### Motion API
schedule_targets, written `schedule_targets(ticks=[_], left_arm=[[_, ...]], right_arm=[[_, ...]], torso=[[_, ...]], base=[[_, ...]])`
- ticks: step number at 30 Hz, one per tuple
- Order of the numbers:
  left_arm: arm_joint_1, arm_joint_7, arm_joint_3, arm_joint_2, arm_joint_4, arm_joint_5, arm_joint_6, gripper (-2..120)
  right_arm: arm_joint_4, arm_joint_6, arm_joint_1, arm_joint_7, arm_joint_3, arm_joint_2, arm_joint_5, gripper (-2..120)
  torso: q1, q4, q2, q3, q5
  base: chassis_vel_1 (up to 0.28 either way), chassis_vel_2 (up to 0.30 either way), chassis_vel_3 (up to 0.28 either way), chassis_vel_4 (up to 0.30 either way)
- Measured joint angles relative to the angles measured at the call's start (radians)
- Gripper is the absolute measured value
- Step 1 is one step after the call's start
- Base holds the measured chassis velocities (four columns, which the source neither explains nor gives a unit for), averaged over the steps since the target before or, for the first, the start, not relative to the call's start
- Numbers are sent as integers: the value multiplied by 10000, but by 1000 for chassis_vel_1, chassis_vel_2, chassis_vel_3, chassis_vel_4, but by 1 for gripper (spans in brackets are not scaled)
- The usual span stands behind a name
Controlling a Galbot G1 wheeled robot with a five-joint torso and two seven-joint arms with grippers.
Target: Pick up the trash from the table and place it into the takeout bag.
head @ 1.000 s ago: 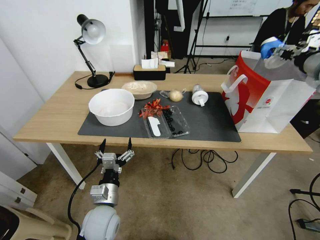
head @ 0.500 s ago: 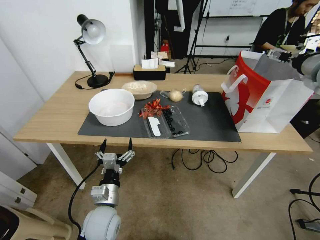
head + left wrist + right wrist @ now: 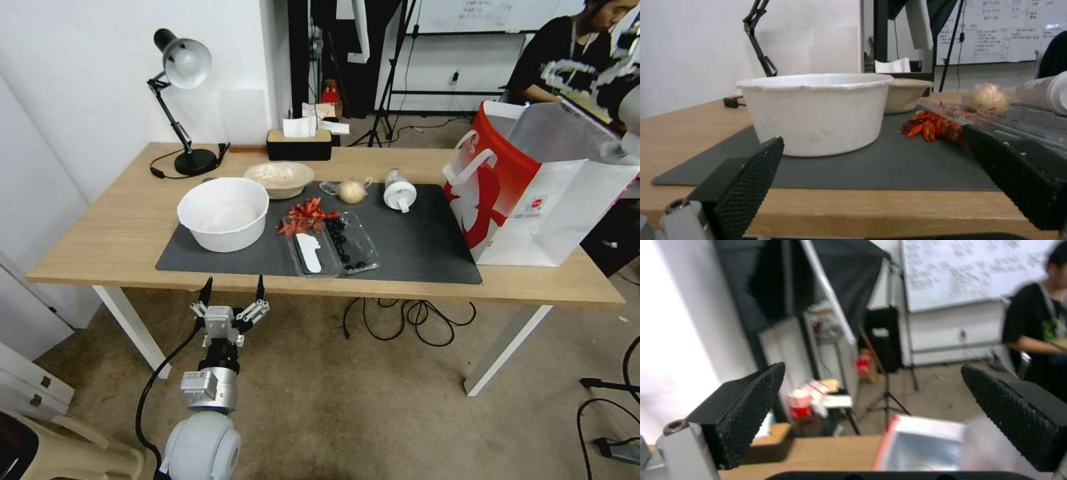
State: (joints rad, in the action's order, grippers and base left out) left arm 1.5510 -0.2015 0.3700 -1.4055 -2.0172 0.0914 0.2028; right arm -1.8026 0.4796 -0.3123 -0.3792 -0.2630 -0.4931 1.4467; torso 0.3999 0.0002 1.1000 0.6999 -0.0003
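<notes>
Takeout bag red-white, upright, mouth open; right gripper above, jaws spread, empty.

No legible text anywhere. Small round red logo on white side of bag, at right end of tabletop, too small to read. Whiteboard writing blurred, unreadable.

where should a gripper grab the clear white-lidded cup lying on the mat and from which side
The clear white-lidded cup lies on its side on the mat, lid facing the table's near edge. Probably best to come down from above and close across the clear body just behind the lid, fingers straddling its round sides. The lid end looks wider and has a spout, so it seems a poorer hold.
</notes>
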Motion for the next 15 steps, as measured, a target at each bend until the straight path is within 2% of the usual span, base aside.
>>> schedule_targets(ticks=[6,10,15], left_arm=[[-42,-8,-1,11,-5,11,-31,100],[-58,-22,1,13,-4,26,-52,100],[-62,-25,3,10,16,33,-54,100]], right_arm=[[-702,-391,-475,678,-445,275,10,100],[-1873,-939,-1697,1534,-1547,552,9,100],[-2898,-1182,-2586,1737,-2288,554,-5,100]], torso=[[0,-3,0,0,1],[1,-4,0,0,3],[0,-3,0,-1,1]], base=[[0,0,0,0],[0,0,0,0],[0,0,0,0]])
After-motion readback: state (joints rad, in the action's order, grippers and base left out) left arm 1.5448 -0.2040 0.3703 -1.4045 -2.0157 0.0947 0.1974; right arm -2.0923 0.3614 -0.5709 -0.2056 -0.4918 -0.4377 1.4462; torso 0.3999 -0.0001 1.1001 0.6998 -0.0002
